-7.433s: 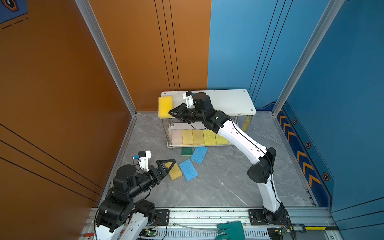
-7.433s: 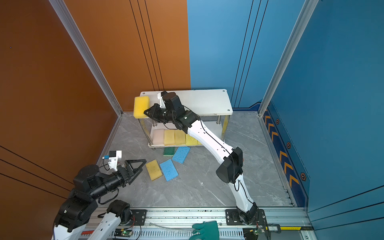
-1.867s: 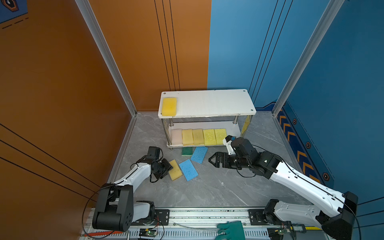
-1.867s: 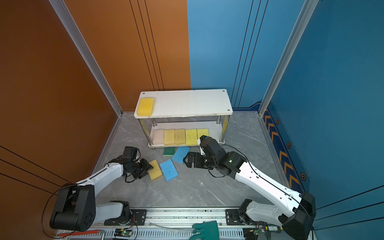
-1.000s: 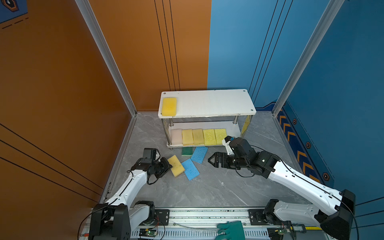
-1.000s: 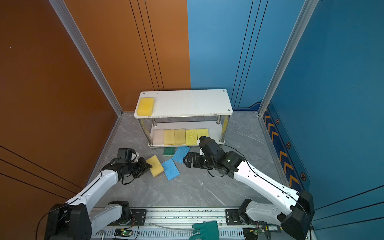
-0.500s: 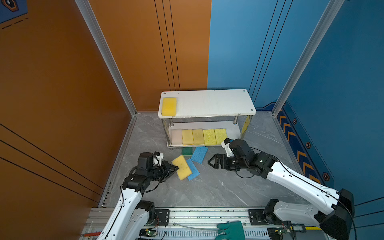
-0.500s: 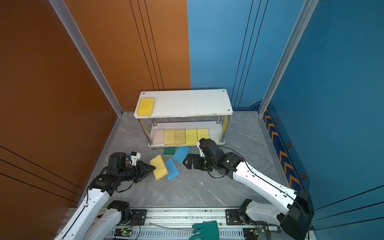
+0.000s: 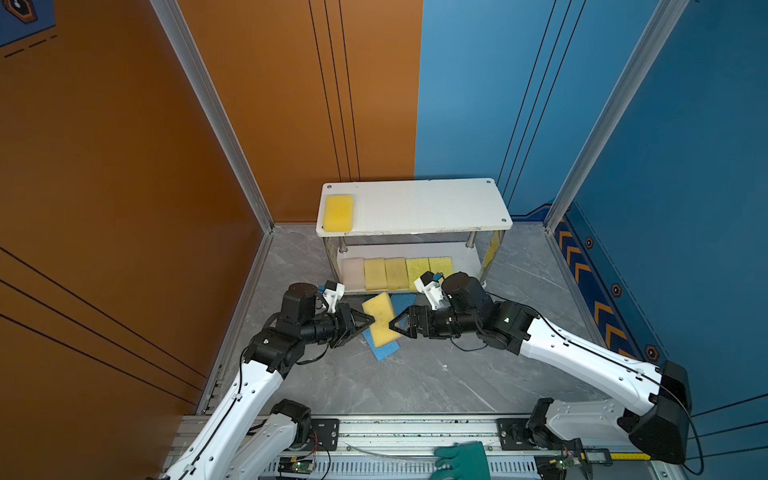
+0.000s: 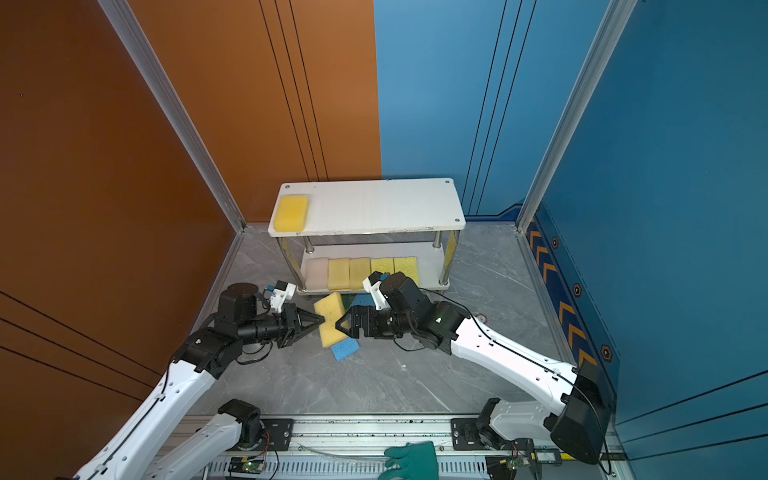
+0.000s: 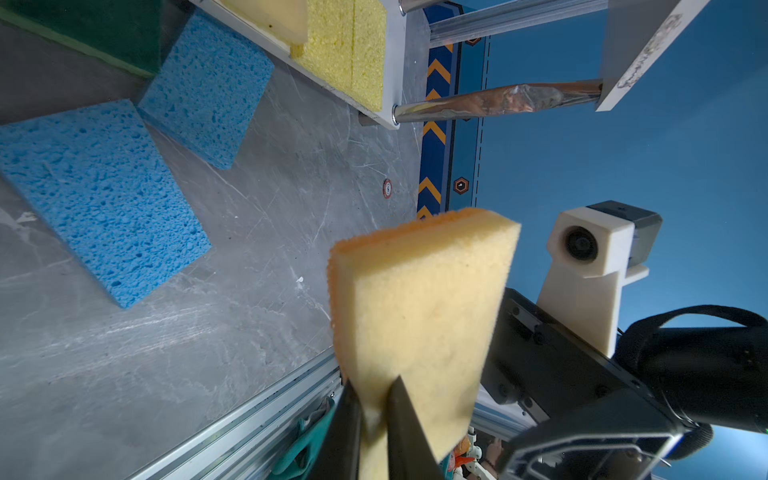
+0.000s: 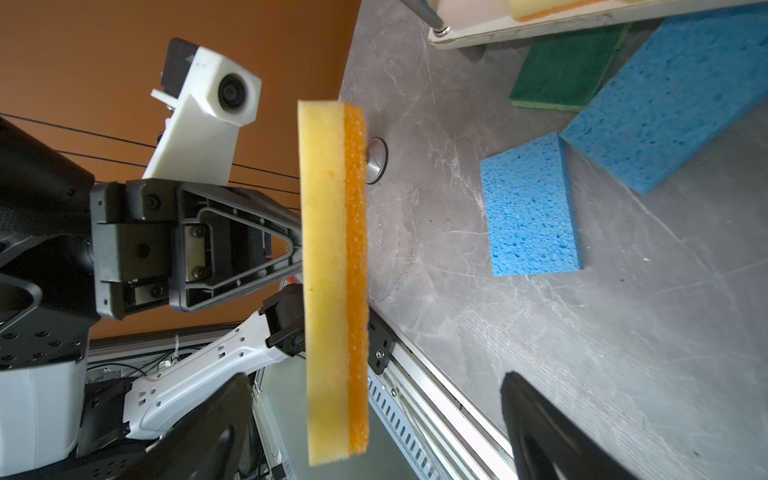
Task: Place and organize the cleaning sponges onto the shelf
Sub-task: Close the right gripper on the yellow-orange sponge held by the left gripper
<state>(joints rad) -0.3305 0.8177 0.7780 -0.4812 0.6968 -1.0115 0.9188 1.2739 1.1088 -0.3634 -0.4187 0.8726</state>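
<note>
**Held aloft between the two arms**

The left gripper [image 9: 373, 319] is clamped on a yellow rectangular foam sponge with an orange scrub layer [image 9: 376, 305], in the air in front of the white two-tier chrome-post shelf [image 9: 424, 205]. The right gripper [image 12: 374, 377] has its jaws wide apart either side of the sponge's far edge, apparently not touching it.

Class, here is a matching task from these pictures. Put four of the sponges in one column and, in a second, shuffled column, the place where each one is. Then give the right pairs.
Column one
1. Yellow sponge with an orange scrub layer
2. Rounded plain yellow sponge
3. Pale pink-beige sponge
4. Dark green sponge

Column two
A. Leftmost of the row, in both top views, on the lower board of the white two-tier shelf
B. On the grey floor in front of the shelf
C. In the air, pinched by the left gripper
D. On the shelf's top board

Pairs: 1-C, 2-D, 3-A, 4-B
</note>
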